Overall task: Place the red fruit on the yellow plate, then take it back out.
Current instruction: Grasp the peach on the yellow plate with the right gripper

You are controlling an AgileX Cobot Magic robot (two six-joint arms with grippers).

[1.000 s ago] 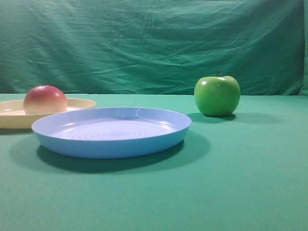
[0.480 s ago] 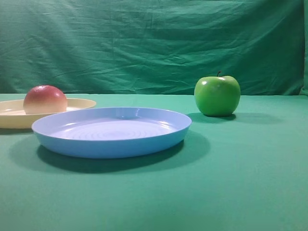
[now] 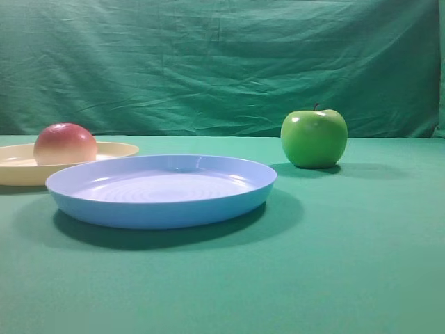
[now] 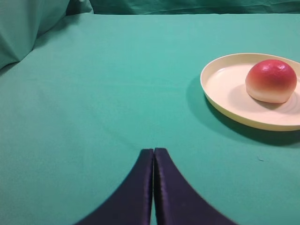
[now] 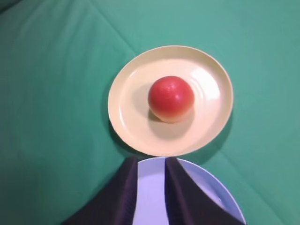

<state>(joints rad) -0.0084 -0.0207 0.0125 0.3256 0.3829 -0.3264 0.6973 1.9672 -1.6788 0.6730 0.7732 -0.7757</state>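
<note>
The red fruit (image 5: 171, 99) sits on the yellow plate (image 5: 129, 117), near its centre, untouched by either claw. My right claw (image 5: 152, 164) hangs above the scene with its jaws a narrow gap apart, empty, over the near edge of the blue plate (image 5: 206, 187). My left claw (image 4: 153, 151) has its jaws pressed together, holding nothing, low over the green surface (image 4: 93, 93) and well apart from the plate. A green apple (image 3: 313, 138) stands on the surface at the right.

Staged lab tabletop, green cloth (image 3: 361, 278) on table, draped green backdrop (image 3: 222, 62) behind
</note>
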